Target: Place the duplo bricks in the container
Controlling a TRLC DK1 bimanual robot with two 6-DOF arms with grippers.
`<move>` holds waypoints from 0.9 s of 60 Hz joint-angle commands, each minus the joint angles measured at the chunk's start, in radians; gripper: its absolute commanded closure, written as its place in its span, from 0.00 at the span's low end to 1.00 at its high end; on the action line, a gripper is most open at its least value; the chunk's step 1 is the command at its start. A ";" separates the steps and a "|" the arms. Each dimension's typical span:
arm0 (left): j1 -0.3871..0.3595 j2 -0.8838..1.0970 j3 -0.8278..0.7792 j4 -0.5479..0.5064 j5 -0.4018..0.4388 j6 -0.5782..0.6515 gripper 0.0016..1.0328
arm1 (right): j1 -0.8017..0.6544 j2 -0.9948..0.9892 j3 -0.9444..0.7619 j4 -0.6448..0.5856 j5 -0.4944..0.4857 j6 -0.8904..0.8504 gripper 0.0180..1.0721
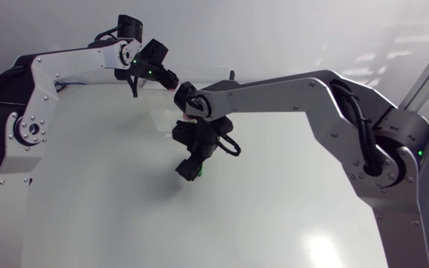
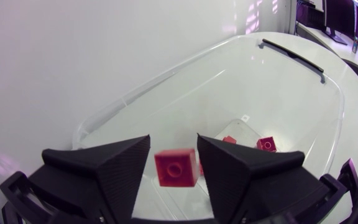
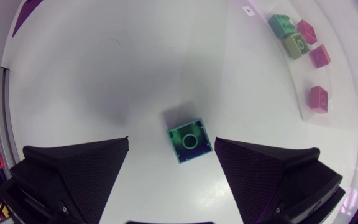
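Wrist views show red brick (image 2: 176, 167) held in left pincer (image 2: 173, 138), green brick (image 3: 190, 140) between spread right pincer (image 3: 171, 139).

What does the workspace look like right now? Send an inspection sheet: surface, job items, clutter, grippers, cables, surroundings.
Surface: white table, with glare patches.
Job's things: the clear container holds a green brick and pink bricks. A red brick sits between the left fingers above the container. A teal brick lies on the table outside it.
Clutter: nothing seen.
Grippers: the left gripper is closed on the red brick over the container. The right gripper is open, straddling the teal brick without touching it.
Cables: a black cable runs along the right arm, away from the bricks.
Surroundings: a desk and monitors beyond the table.
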 commanded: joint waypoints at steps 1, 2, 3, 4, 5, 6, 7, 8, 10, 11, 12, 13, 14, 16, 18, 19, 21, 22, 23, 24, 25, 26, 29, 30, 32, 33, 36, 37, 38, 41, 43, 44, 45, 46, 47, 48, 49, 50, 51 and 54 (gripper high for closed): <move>0.000 0.015 0.047 -0.006 -0.005 -0.026 0.17 | -0.009 0.033 0.021 -0.023 -0.009 -0.014 0.05; 0.000 0.011 0.043 -0.006 -0.005 -0.026 0.15 | -0.009 0.033 0.021 -0.023 -0.009 -0.014 0.05; 0.000 0.006 0.040 -0.006 -0.005 -0.026 0.14 | -0.009 0.034 0.021 -0.024 -0.009 -0.014 0.05; 0.000 0.002 0.037 -0.008 -0.005 -0.026 0.13 | -0.012 0.036 0.021 -0.026 -0.011 -0.014 0.05; 0.002 -0.006 0.033 -0.008 -0.005 -0.028 0.11 | -0.012 0.036 0.021 -0.026 -0.011 -0.014 0.05; 0.002 -0.017 0.025 -0.008 -0.005 -0.028 0.10 | -0.013 0.036 0.021 -0.029 -0.011 -0.014 0.05; 0.004 -0.023 0.020 -0.008 -0.007 -0.028 0.09 | -0.013 0.038 0.021 -0.031 -0.011 -0.014 0.05; 0.004 -0.034 0.013 -0.008 -0.005 -0.028 0.09 | -0.015 0.038 0.021 -0.034 -0.012 -0.014 0.05; 0.005 -0.055 -0.004 -0.008 -0.005 -0.028 0.09 | -0.016 0.038 0.021 -0.035 -0.014 -0.014 0.05; 0.005 -0.067 -0.012 -0.006 -0.005 -0.026 0.08 | -0.018 0.038 0.020 -0.035 -0.014 -0.014 0.05; 0.007 -0.078 -0.021 -0.006 -0.005 -0.026 0.08 | -0.018 0.038 0.020 -0.037 -0.014 -0.014 0.05; 0.007 -0.089 -0.030 -0.006 -0.005 -0.026 0.08 | -0.018 0.036 0.018 -0.035 -0.014 -0.014 0.05; 0.007 -0.106 -0.044 -0.006 -0.005 -0.026 0.08 | -0.020 0.036 0.017 -0.037 -0.016 -0.014 0.05; 0.008 -0.129 -0.062 -0.006 -0.005 -0.026 0.08 | -0.020 0.036 0.015 -0.035 -0.014 -0.014 0.05; 0.008 -0.156 -0.085 -0.005 -0.005 -0.026 0.08 | -0.021 0.038 0.014 -0.035 -0.016 -0.014 0.05; 0.008 -0.169 -0.095 -0.003 -0.005 -0.026 0.08 | -0.021 0.039 0.014 -0.037 -0.014 -0.014 0.05; 0.010 -0.196 -0.118 -0.003 -0.005 -0.026 0.08 | -0.021 0.042 0.014 -0.035 -0.016 -0.014 0.07; 0.010 -0.210 -0.130 -0.003 -0.005 -0.026 0.08 | -0.021 0.044 0.015 -0.035 -0.016 -0.014 0.08; 0.010 -0.221 -0.141 -0.003 -0.005 -0.026 0.08 | -0.021 0.045 0.015 -0.035 -0.016 -0.014 0.08; 0.010 -0.238 -0.156 -0.003 -0.005 -0.026 0.08 | -0.021 0.047 0.017 -0.035 -0.016 -0.014 0.09; 0.010 -0.248 -0.165 -0.002 -0.005 -0.026 0.08 | -0.021 0.047 0.018 -0.035 -0.016 -0.014 0.10; 0.010 -0.265 -0.181 0.000 -0.004 -0.026 0.08 | -0.020 0.048 0.020 -0.035 -0.016 -0.014 0.10; 0.013 -0.308 -0.220 0.009 -0.004 -0.026 0.08 | -0.018 0.050 0.024 -0.035 -0.016 -0.014 0.11; 0.014 -0.322 -0.234 0.014 -0.004 -0.026 0.08 | -0.016 0.050 0.026 -0.035 -0.016 -0.012 0.12; 0.020 -0.350 -0.262 0.024 -0.002 -0.028 0.08 | -0.015 0.053 0.032 -0.035 -0.016 -0.012 0.14; 0.022 -0.365 -0.277 0.029 -0.002 -0.028 0.08 | -0.015 0.054 0.034 -0.037 -0.016 -0.012 0.15; 0.027 -0.411 -0.326 0.041 -0.001 -0.028 0.08 | -0.013 0.062 0.043 -0.041 -0.016 -0.011 0.17; 0.028 -0.422 -0.337 0.046 -0.001 -0.028 0.08 | -0.013 0.065 0.046 -0.044 -0.016 -0.011 0.18; 0.031 -0.437 -0.357 0.052 -0.001 -0.028 0.08 | -0.013 0.065 0.047 -0.044 -0.016 -0.011 0.19; 0.037 -0.480 -0.408 0.069 0.001 -0.029 0.08 | -0.009 0.070 0.054 -0.048 -0.016 -0.011 0.23; 0.039 -0.505 -0.435 0.075 0.001 -0.029 0.08 | -0.009 0.073 0.057 -0.051 -0.016 -0.011 0.27; 0.040 -0.520 -0.454 0.081 0.001 -0.029 0.08 | -0.007 0.073 0.058 -0.051 -0.016 -0.011 0.29; 0.042 -0.535 -0.472 0.084 0.001 -0.029 0.08 | -0.007 0.074 0.058 -0.052 -0.016 -0.011 0.31; 0.043 -0.548 -0.486 0.089 0.001 -0.029 0.08 | -0.007 0.074 0.058 -0.052 -0.016 -0.011 0.33; 0.045 -0.564 -0.506 0.096 0.001 -0.029 0.08 | -0.006 0.074 0.058 -0.052 -0.016 -0.009 0.36; 0.046 -0.578 -0.523 0.106 0.001 -0.029 0.08 | -0.006 0.074 0.058 -0.052 -0.016 -0.009 0.38; 0.048 -0.595 -0.544 0.118 0.001 -0.029 0.08 | -0.004 0.074 0.058 -0.054 -0.016 -0.009 0.41; 0.048 -0.609 -0.564 0.132 0.001 -0.029 0.08 | -0.006 0.074 0.058 -0.054 -0.016 -0.009 0.45; 0.048 -0.621 -0.581 0.144 0.001 -0.029 0.08 | -0.006 0.074 0.058 -0.054 -0.016 -0.008 0.48; 0.048 -0.659 -0.625 0.161 0.001 -0.034 0.08 | -0.006 0.074 0.058 -0.054 -0.016 -0.005 0.59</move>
